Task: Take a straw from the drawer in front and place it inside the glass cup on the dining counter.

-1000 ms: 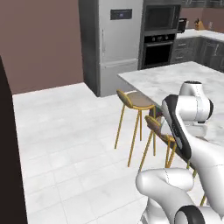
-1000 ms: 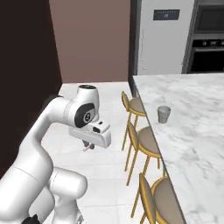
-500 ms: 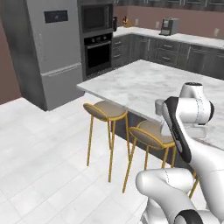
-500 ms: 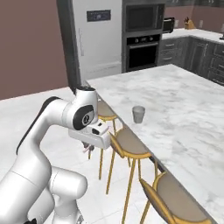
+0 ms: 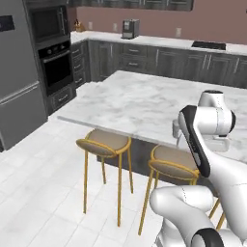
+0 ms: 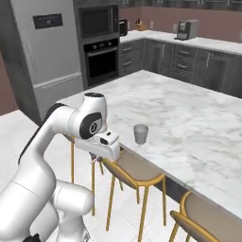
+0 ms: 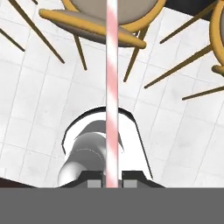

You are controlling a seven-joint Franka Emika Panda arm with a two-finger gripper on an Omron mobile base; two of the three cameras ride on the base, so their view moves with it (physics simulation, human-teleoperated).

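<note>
Claw clamped on the straw, held above floor and stools. Glass cup upright on the desk, near its stool-side edge.

Counter top is smooth, glossy white marble with grey veins. Cup looks like translucent glass. Stools have shiny gold metal legs. Straw is matt, pink-and-white striped.

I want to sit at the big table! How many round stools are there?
3. One stool stands at the dining counter near its corner; the other two stools are beside it, closer to the robot. More may be hidden behind the arm.
</note>
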